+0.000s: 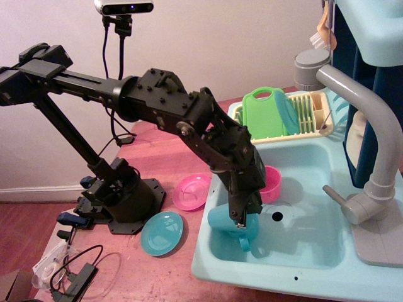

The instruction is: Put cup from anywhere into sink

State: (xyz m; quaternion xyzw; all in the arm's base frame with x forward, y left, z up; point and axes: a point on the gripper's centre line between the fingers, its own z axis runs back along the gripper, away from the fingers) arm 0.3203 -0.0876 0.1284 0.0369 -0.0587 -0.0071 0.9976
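The small teal cup (220, 219) hangs in my gripper (239, 217), tilted, low over the front left of the aqua sink (302, 267). The gripper looks shut on the cup's rim. The cup sits just above and against the bigger teal mug (252, 240), which lies in the basin. My black arm reaches in from the left across the sink's left rim and hides part of the basin.
A pink cup (272, 182) stands in the basin behind the gripper, near the drain hole (277, 216). The grey faucet (371, 132) rises at the right. The cream dish rack (310, 119) holds a green board (263, 113). A pink saucer (191, 191) and a teal saucer (162, 233) lie on the table.
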